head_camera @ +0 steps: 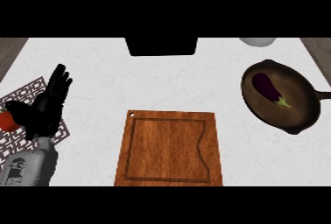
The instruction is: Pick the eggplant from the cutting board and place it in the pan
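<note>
The left hand [45,105] is resting at the left edge of the counter [97,78], its fingers [59,81] pointing up, straight and spread, holding nothing; the right hand is showing nowhere; the eggplant [266,89] is lying inside the pan [253,105], well apart from those fingers, far to their right; the cutting board [169,148] is sitting bare between them, below and right of the fingertips; a patterned mat [22,94] is lying under the hand, with a red object [8,121] just left of the thumb.
</note>
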Tool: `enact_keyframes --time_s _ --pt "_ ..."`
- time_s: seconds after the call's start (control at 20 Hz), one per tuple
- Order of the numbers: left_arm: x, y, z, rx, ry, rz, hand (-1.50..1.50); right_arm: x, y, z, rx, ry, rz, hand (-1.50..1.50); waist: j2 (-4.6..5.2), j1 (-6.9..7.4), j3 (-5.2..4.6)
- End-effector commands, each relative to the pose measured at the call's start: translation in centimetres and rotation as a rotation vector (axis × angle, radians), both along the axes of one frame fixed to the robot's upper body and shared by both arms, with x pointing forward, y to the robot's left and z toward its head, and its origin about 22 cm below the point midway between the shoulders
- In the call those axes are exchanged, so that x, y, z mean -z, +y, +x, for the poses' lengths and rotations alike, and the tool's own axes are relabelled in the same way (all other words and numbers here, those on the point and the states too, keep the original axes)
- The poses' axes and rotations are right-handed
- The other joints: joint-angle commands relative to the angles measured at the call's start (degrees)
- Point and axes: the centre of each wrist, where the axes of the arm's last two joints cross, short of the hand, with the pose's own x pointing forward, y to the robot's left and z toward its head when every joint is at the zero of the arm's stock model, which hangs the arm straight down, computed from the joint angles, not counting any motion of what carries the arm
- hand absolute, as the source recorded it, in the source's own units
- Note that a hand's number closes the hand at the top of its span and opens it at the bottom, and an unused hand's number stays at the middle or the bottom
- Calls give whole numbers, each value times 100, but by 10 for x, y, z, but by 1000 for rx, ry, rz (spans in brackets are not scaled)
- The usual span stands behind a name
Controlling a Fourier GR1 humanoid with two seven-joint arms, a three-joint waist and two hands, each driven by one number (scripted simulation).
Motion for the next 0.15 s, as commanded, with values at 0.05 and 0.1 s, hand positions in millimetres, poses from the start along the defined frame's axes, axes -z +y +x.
enact_keyframes --time_s 0.05,0.1 --pt "11 0 -7 -6 0 1 0 10 0 -20 -194 -86 98 -150 2 16 -6" --pt "-2 13 -1 -9 1 1 0 1 -4 -25 -194 -83 64 -150 -2 -8 -10"
